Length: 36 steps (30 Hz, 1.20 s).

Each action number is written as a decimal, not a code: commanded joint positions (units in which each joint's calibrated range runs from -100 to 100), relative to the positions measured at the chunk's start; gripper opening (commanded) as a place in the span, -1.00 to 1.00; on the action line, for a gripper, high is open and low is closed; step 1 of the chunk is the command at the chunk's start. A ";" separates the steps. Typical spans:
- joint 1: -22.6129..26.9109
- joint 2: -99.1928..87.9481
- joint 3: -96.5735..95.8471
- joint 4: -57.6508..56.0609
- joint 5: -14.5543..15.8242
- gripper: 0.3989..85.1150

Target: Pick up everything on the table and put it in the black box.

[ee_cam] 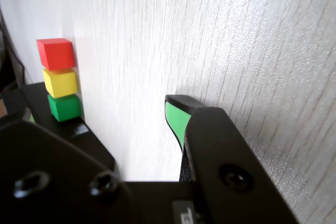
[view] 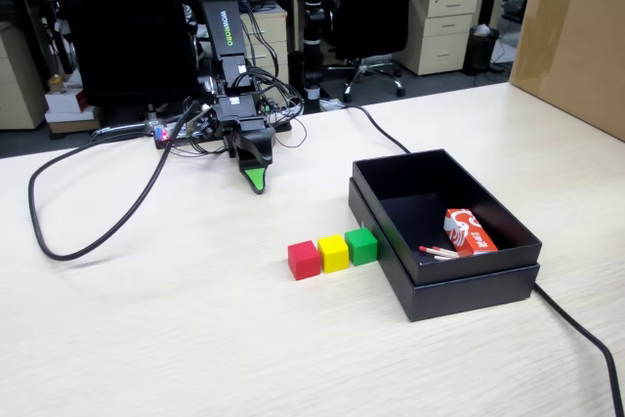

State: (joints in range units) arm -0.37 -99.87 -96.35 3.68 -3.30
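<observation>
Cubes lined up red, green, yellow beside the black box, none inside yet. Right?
Not quite: the order is wrong. In the fixed view the row reads red cube, yellow cube, green cube, with green nearest the black box. Yellow sits in the middle. The rest holds: none is in the box yet.

Count: 3 cubes on the table point(view: 146, 339), one each: red cube point(view: 304, 260), yellow cube point(view: 333, 253), green cube point(view: 361, 245), in a touching row just left of the box in the fixed view. 1 black box point(view: 459, 290), right of centre. Inside it: 1 red-and-white packet point(view: 469, 231), plus thin red-tipped sticks point(view: 437, 252), at least 2, exact number unclear. 1 arm, 1 gripper point(view: 256, 183), far left of the box. 1 brown carton point(view: 571, 36), far right.
</observation>
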 commanded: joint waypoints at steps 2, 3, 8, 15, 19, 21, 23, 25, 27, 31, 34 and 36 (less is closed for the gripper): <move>-0.10 -0.13 -1.02 -2.43 -0.49 0.14; -0.10 -0.13 -0.93 -2.43 -0.49 0.14; -0.10 -0.13 -0.93 -2.43 -0.49 0.14; -0.10 -0.13 -0.93 -2.43 -0.49 0.14; -0.10 -0.13 -0.93 -2.43 -0.49 0.14; -0.10 -0.13 -0.93 -2.43 -0.49 0.14; -0.10 -0.13 -0.93 -2.43 -0.49 0.14; -0.10 -0.13 -0.93 -2.43 -0.49 0.14; -0.10 -0.13 -0.93 -2.43 -0.49 0.14; -0.10 -0.13 -0.93 -2.43 -0.44 0.14; 0.20 -0.13 -1.02 -2.43 0.24 0.14; 0.59 -0.13 -0.66 -2.43 0.49 0.14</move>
State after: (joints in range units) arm -0.22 -100.00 -96.35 3.68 -3.35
